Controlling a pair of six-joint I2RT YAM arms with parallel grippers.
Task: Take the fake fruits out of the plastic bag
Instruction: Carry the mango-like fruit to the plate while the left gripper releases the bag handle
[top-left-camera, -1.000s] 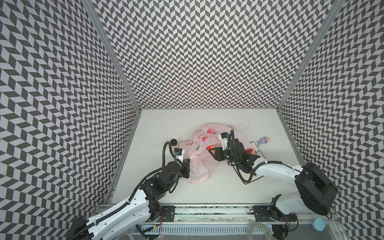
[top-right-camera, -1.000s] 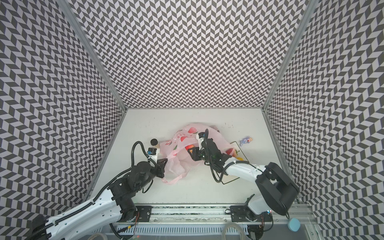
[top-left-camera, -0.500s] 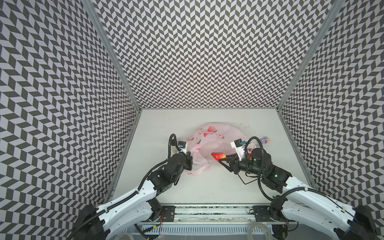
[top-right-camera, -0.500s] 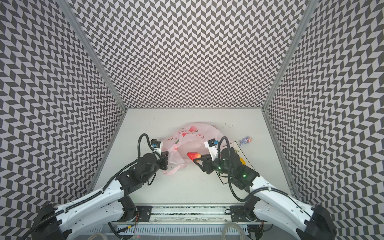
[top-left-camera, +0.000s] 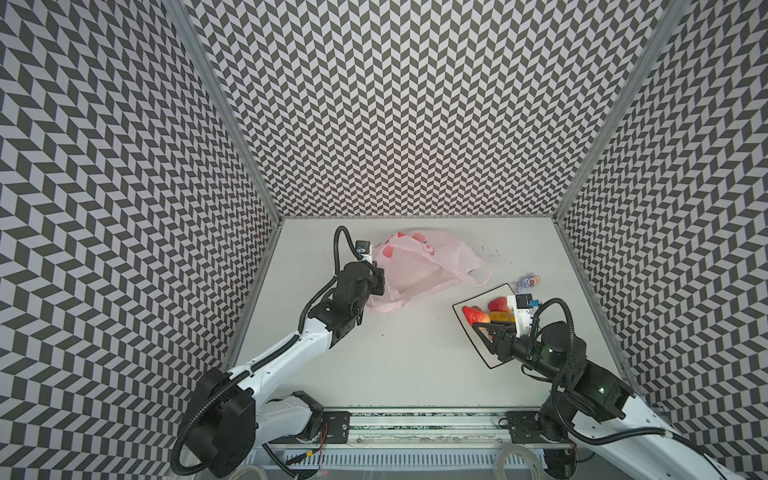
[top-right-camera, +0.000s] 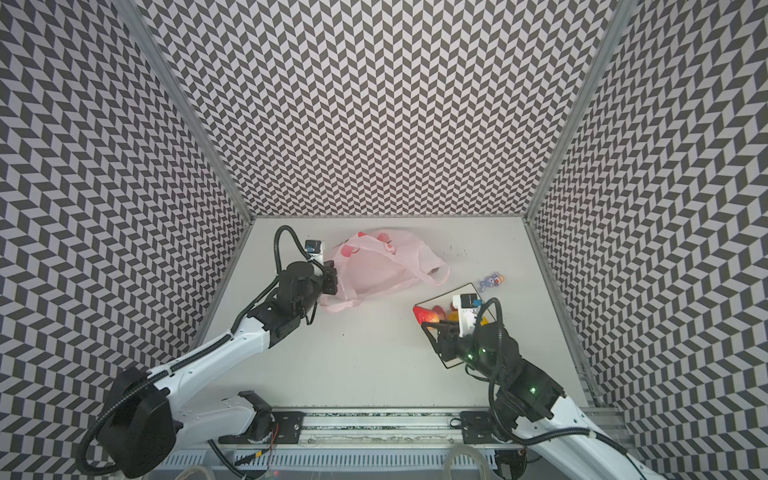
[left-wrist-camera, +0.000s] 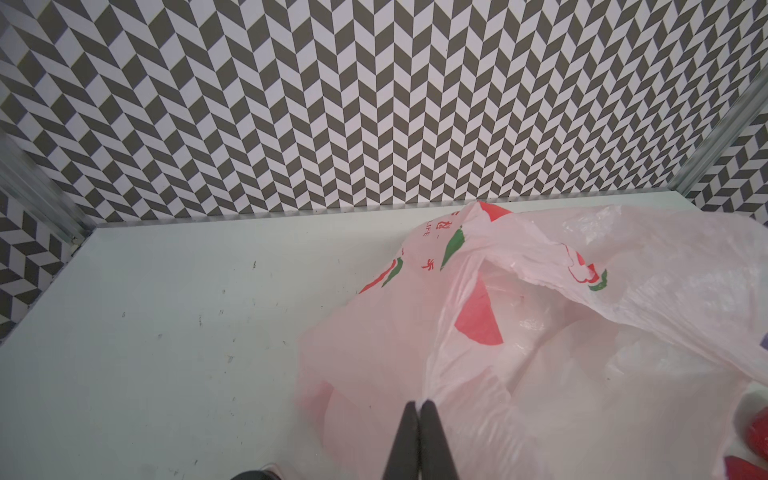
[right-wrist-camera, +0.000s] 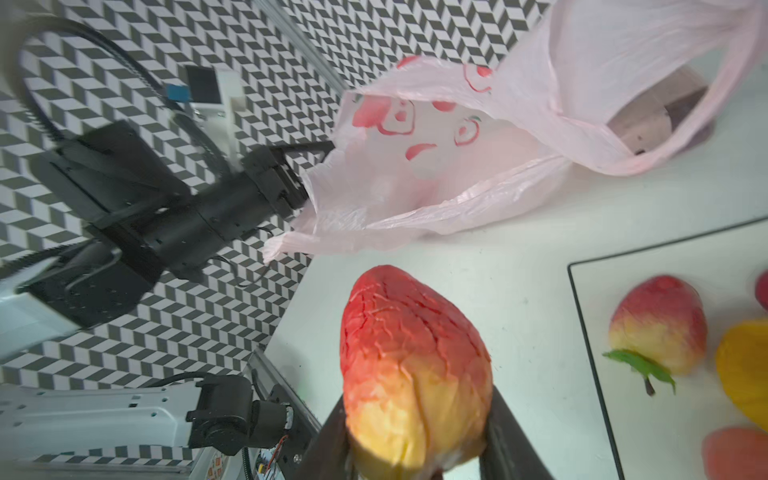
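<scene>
right wrist view: fruit (right-wrist-camera: 411, 365) in jaws, plate (right-wrist-camera: 685, 257) and bag (right-wrist-camera: 436, 174) beyond.

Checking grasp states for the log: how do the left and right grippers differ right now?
Left gripper is shut, its fingers pressed together on a pinch of the plastic bag. Right gripper has its jaws apart around a red-yellow fake fruit. Left holds thin film at the bag's edge, while right holds a solid, rounded thing. Left is at the bag, and right is beside the plate. Shared: both are gripping something.
</scene>
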